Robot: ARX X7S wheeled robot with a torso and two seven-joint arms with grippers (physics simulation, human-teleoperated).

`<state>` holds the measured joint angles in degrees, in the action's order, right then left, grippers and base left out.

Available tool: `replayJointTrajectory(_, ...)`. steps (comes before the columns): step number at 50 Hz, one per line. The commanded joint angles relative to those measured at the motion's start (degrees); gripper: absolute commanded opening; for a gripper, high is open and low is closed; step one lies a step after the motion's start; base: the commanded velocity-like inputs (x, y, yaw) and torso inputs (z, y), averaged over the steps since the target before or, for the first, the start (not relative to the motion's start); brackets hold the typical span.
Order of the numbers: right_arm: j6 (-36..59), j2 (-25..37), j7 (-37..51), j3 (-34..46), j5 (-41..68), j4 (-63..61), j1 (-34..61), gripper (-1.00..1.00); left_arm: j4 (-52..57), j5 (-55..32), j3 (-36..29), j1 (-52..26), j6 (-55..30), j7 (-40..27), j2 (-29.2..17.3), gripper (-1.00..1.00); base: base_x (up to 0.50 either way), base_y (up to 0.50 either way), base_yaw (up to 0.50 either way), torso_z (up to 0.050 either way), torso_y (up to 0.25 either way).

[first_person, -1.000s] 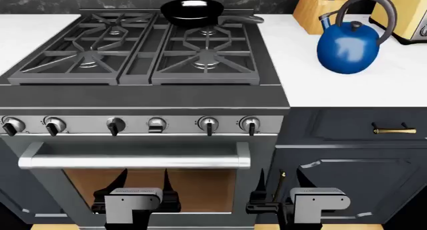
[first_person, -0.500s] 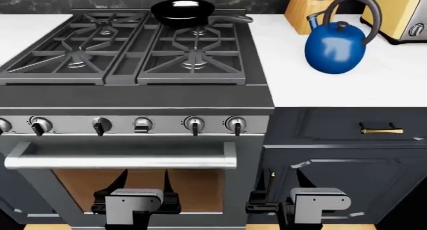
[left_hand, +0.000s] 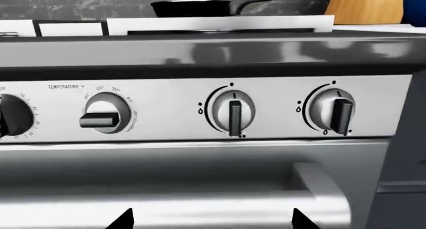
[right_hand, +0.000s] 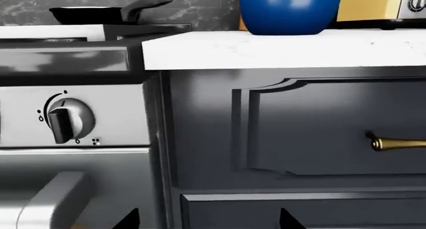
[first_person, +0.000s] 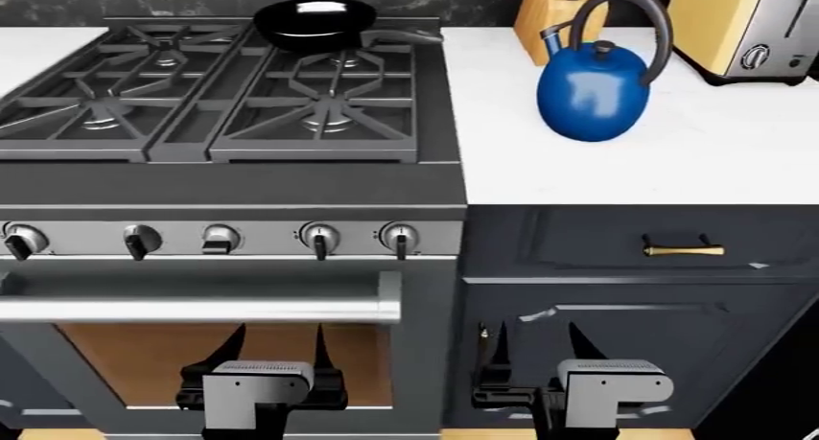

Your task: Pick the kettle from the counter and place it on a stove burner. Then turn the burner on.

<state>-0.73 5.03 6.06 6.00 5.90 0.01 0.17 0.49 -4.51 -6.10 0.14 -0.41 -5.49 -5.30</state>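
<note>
A: Where's the kettle (first_person: pixel 592 93)?

B: Upright on the counter (first_person: pixel 716 167), right of the stove (first_person: pixel 256 186), handle arching straight up. Not on a burner yet.

A: And your tools?

B: Both low, the left by the oven door, the right by the cabinet beside it, prongs spread, holding nothing. My right tool (first_person: pixel 535 340) sits almost under the kettle; the left tool (first_person: pixel 275 342) is off toward the stove. So I judge the right arm is nearer and reaches up and forward.

left gripper (first_person: pixel 272 349): black fingers, grey boxy body | right gripper (first_person: pixel 534 349): same black-and-grey build
</note>
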Motion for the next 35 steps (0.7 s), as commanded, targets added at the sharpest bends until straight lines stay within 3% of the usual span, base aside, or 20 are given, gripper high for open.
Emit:
replayJointTrajectory(1,-0.33,0.72,0.75,0.95,0.8,0.34,0.2,1.0,-0.1,-0.71,-0.87,-0.14,0.0,-0.83,-0.75,1.0,0.0,-0.23,0.0,0.0,0.0)
replayJointTrajectory(35,-0.37,2.34,2.81,2.82,2.51,0.19,0.32,1.0,-0.15,-2.05,-2.84,-0.39,0.1,-2.75,-2.32,1.0,0.0,-0.23,0.0,0.0,0.0)
